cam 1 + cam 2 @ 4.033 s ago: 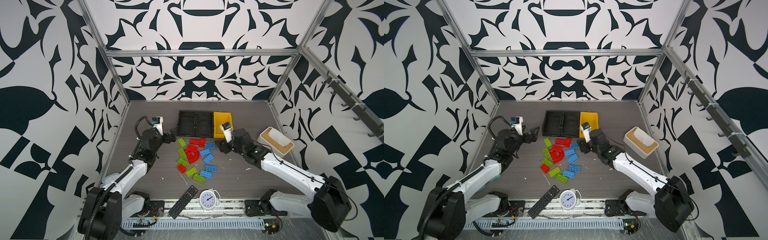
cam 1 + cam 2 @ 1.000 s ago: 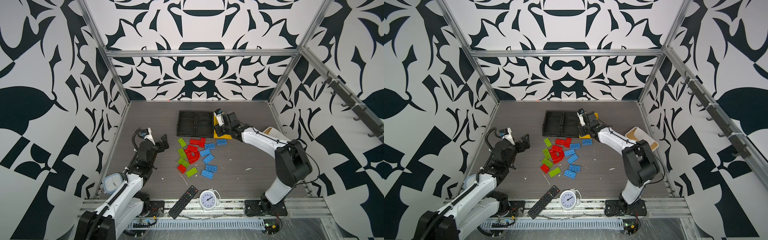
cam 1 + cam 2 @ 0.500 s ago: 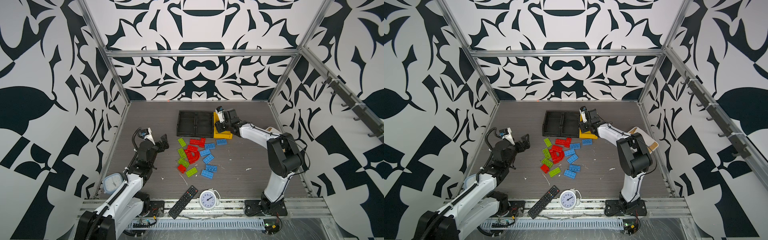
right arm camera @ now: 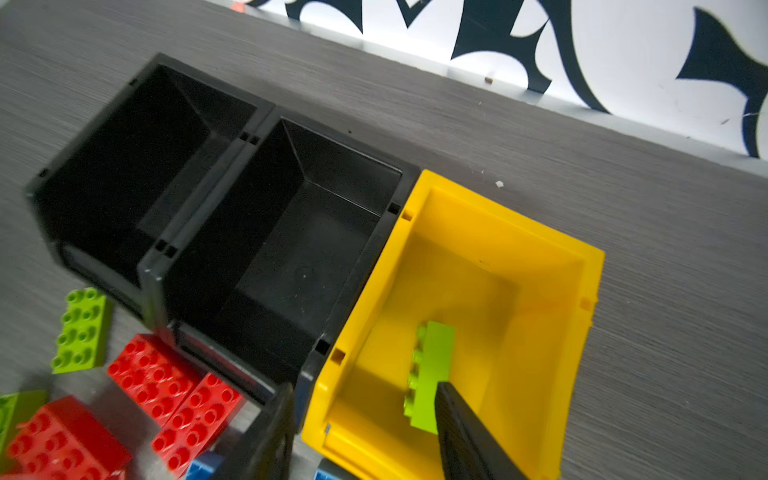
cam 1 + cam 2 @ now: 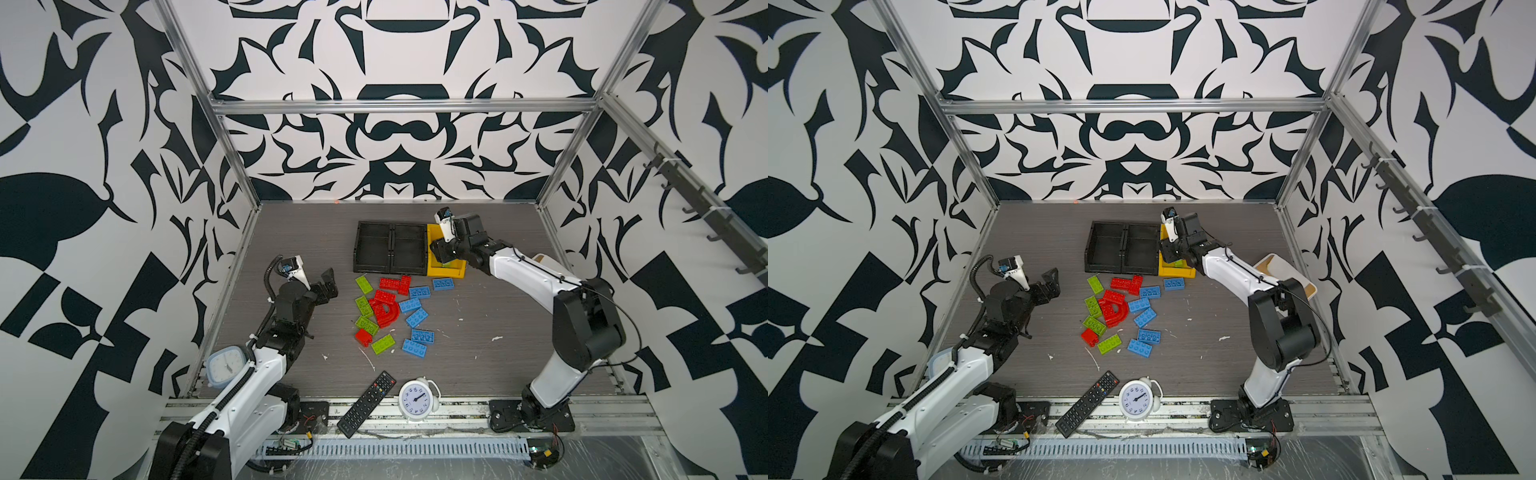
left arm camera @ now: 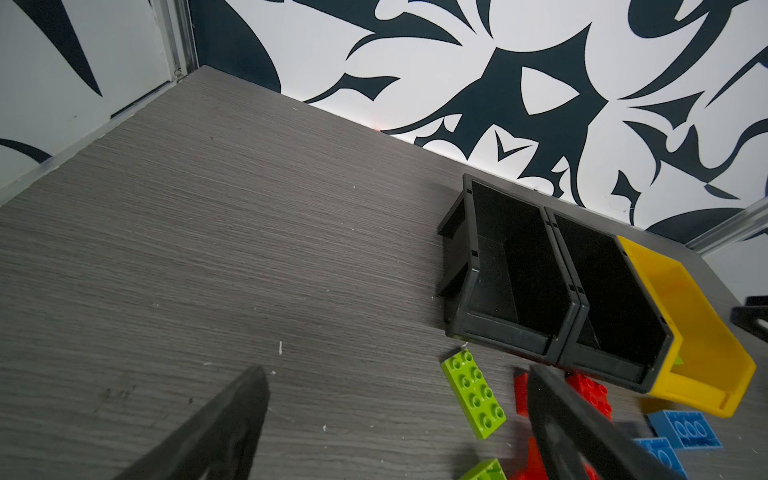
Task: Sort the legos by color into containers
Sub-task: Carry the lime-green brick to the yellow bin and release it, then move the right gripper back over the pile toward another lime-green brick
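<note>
The right end effector [image 4: 363,388] hangs over the near end of the yellow bin [image 4: 540,332], its jaws standing partly apart and gripping nothing. A lime green brick [image 4: 432,361] sits inside that bin on its long edge, studs turned toward the black bins [image 4: 266,137]. It is just beside one finger [image 4: 465,432], which hides the brick's near end; whether the two touch I cannot tell. In both top views this end effector [image 5: 441,254] [image 5: 1169,254] shows above the yellow bin [image 5: 446,272], which stands at the right end of the row against the two joined black bins [image 5: 392,226], toward the far side of the counter [image 5: 478,365].

The left end effector [image 6: 397,374] is held above the counter on the left, well apart from the bins, jaws spread wide with nothing between them. In a top view the left end effector [image 5: 327,286] points toward the pile.

The other legos [image 5: 390,309] lie loose in a cluster on the counter just near of the bins. Lime green bricks [image 5: 365,306] are on the left, red ones around the red arch [image 5: 386,316] in the middle, and blue bricks [image 5: 417,318] on the right. Two red bricks [image 4: 166,374] lie close against the near wall of the black bins.

Along the near edge lie a black remote [image 5: 368,403] and a round white clock [image 5: 415,399]. A pale blue square clock [image 5: 224,365] sits by the left arm, and a white box with a tan rim [image 5: 1287,274] shows at the right, partly behind the right arm
</note>
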Controlling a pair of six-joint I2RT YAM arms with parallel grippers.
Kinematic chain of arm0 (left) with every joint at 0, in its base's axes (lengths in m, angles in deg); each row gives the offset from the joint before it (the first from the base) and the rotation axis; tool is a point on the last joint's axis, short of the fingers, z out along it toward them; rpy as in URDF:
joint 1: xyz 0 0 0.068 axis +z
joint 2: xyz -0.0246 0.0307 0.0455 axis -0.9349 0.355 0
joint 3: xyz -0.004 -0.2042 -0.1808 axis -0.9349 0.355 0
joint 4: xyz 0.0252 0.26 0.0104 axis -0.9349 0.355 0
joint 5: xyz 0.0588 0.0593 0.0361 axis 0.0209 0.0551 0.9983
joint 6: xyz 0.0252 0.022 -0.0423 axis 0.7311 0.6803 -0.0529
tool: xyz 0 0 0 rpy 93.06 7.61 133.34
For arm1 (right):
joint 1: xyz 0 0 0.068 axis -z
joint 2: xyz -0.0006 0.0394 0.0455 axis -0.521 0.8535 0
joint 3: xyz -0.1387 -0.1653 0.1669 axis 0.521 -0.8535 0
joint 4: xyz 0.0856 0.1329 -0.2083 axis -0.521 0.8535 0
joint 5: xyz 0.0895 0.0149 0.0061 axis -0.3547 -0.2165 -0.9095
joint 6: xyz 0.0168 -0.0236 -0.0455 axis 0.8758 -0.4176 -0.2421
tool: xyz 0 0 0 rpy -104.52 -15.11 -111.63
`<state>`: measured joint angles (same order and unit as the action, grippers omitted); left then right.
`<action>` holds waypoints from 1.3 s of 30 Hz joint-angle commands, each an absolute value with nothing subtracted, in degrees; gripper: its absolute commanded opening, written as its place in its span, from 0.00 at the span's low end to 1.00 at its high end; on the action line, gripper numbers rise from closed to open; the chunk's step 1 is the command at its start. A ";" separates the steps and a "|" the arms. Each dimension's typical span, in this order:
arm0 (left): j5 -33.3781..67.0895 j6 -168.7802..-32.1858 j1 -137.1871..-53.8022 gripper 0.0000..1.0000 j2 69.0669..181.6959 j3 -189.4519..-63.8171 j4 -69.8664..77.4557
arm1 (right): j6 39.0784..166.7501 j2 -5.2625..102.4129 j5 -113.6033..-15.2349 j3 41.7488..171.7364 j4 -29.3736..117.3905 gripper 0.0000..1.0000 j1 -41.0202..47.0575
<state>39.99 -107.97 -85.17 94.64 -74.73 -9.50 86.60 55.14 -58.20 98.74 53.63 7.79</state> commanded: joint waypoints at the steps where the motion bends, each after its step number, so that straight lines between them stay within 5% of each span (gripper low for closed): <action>1: 40.90 -107.93 -84.94 0.99 94.14 -74.77 -8.95 | 88.41 47.26 -59.06 95.24 58.00 0.60 5.12; 9: 41.35 -107.65 -84.94 0.99 94.31 -74.71 -9.09 | 97.44 37.80 -51.64 89.26 65.82 0.62 -11.13; 19: 41.78 -107.54 -84.94 1.00 94.92 -74.51 -9.64 | 109.53 46.03 -45.88 91.22 67.05 0.64 -27.40; 39: 41.47 -108.26 -84.94 0.99 93.95 -73.59 -10.43 | 111.61 62.72 -45.57 103.25 72.98 0.70 -33.56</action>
